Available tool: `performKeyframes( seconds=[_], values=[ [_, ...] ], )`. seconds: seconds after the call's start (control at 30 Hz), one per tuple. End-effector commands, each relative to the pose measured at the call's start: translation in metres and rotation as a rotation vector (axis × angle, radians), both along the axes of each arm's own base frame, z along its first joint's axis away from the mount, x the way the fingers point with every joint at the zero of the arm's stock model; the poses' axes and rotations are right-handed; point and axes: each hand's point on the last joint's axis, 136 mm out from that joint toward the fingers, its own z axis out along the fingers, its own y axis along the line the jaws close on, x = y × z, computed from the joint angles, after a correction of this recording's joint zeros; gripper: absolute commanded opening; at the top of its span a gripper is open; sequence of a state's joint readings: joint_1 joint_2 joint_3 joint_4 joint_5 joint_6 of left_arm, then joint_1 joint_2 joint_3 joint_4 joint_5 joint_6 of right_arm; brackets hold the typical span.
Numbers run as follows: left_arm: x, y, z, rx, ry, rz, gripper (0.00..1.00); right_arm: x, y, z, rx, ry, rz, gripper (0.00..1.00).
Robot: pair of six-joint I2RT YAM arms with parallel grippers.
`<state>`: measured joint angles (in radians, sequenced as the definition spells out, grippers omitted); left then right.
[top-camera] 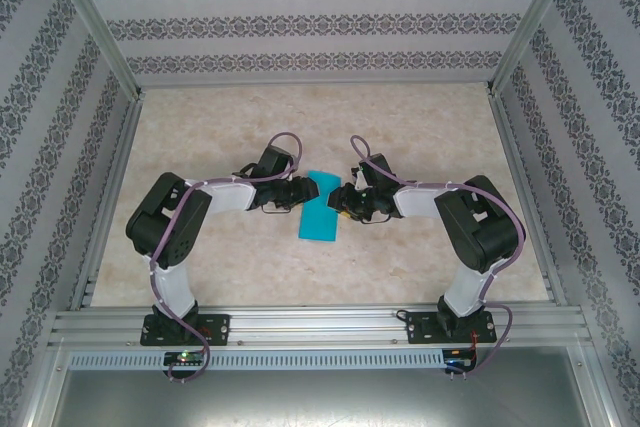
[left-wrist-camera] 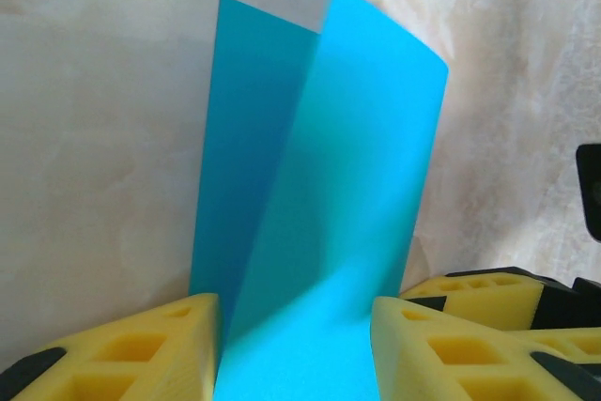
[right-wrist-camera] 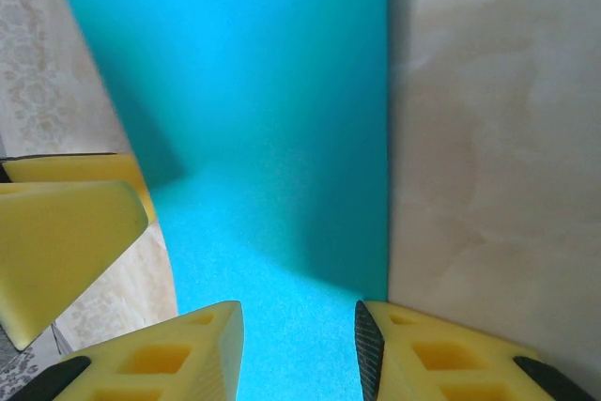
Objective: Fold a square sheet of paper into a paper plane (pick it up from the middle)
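The square sheet of paper [top-camera: 320,207] is teal-blue and lies folded into a long strip on the table between the two arms. In the left wrist view its top layer [left-wrist-camera: 329,185] stands lifted off the darker lower layer along the open left edge. My left gripper [top-camera: 308,190] sits at the strip's far left edge, and its yellow fingers [left-wrist-camera: 188,345] stand apart with the paper running between them [left-wrist-camera: 296,349]. My right gripper [top-camera: 343,199] is at the far right edge, open [right-wrist-camera: 296,349], with the flat paper [right-wrist-camera: 263,119] under the gap.
The beige marbled table top [top-camera: 200,247] has free room all round the paper. Aluminium frame rails [top-camera: 320,322] run along the near edge and both sides. The left gripper's yellow finger [right-wrist-camera: 66,232] shows close beside the right gripper.
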<state>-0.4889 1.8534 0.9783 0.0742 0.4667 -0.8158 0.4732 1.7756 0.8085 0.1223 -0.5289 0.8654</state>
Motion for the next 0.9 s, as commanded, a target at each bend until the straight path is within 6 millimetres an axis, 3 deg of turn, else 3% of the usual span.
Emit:
performKeyframes(
  seconds=[0.0,0.2,0.53,0.87],
  values=[
    [0.003,-0.001,0.001,-0.017,-0.008,-0.011,0.46,-0.006,-0.009,-0.015,-0.031,0.034,-0.014,0.38],
    [-0.002,-0.011,0.012,-0.098,-0.009,-0.034,0.41,-0.004,-0.006,-0.011,-0.014,0.018,-0.006,0.38],
    [-0.008,-0.008,0.018,-0.121,-0.004,-0.014,0.37,0.007,0.001,0.028,0.017,-0.101,0.022,0.40],
    [-0.010,-0.011,0.029,-0.164,-0.003,-0.015,0.33,-0.013,0.001,0.060,-0.060,-0.313,0.111,0.41]
  ],
)
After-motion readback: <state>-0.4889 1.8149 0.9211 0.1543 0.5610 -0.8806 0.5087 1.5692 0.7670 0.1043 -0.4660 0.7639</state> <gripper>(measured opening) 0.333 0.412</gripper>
